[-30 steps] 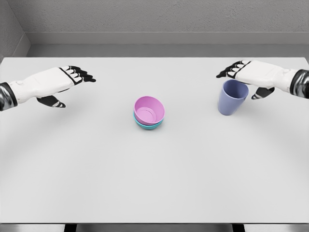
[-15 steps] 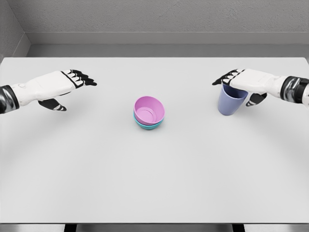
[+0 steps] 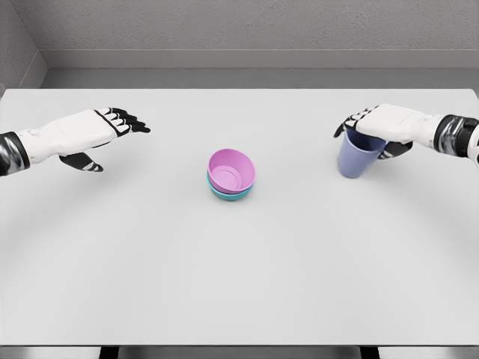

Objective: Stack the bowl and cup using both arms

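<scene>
The right hand (image 3: 372, 129) curls over the rim of the periwinkle plastic cup (image 3: 359, 153) standing right of the pink bowl (image 3: 230, 170) nested in a teal bowl (image 3: 229, 194); whether it grips, I cannot tell. It should grip firmly before lifting. The left hand (image 3: 105, 129) hovers open.

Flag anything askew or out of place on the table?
Mostly fine. The pink bowl sits tilted in the teal bowl, not nested flat. The blue cup stands upright, with the right hand over its rim. The left hand hovers open, apart. No spills or damage visible.
</scene>
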